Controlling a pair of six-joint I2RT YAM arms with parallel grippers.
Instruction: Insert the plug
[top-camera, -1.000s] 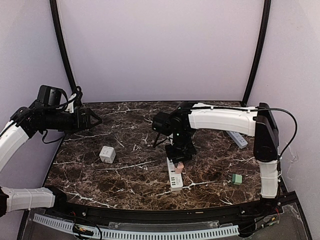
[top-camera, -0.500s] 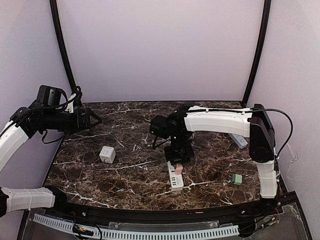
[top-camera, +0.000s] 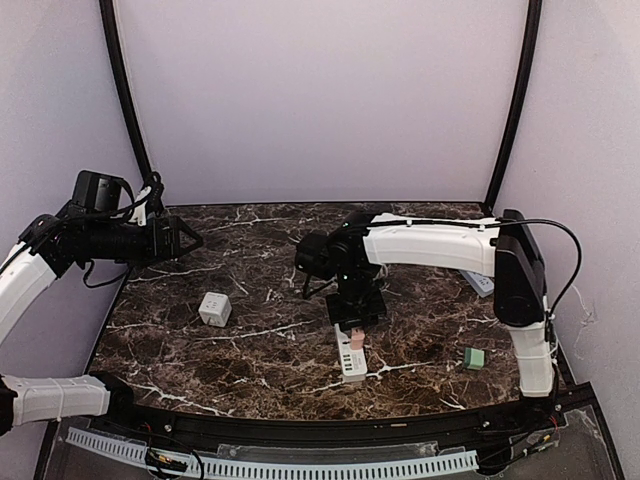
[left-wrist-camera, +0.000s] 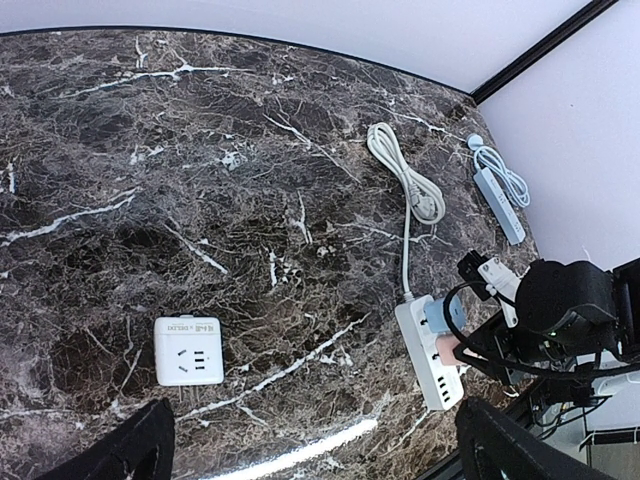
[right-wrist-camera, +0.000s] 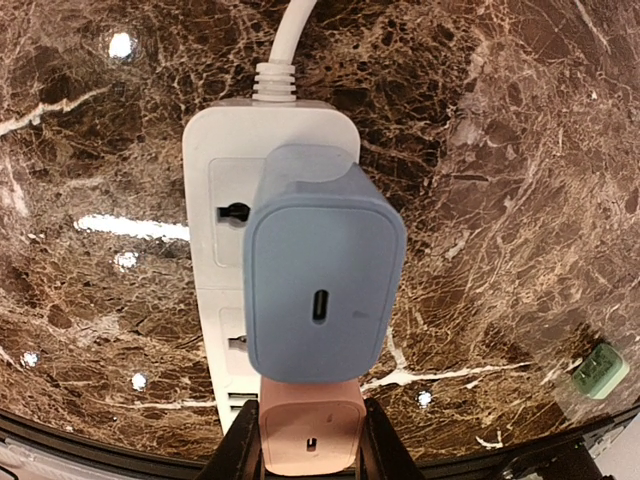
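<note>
Crowding pink plug (right-wrist-camera: 311, 438): blue charger (right-wrist-camera: 322, 270)

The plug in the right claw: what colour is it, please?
The plug is pink, clearest in right wrist view.

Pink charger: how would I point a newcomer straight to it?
On the dark marble table, find the white power strip near the front centre. The pink charger is over that strip, pinched in the right gripper. The blue-grey charger beside it is larger; this one is small and salmon pink.
</note>
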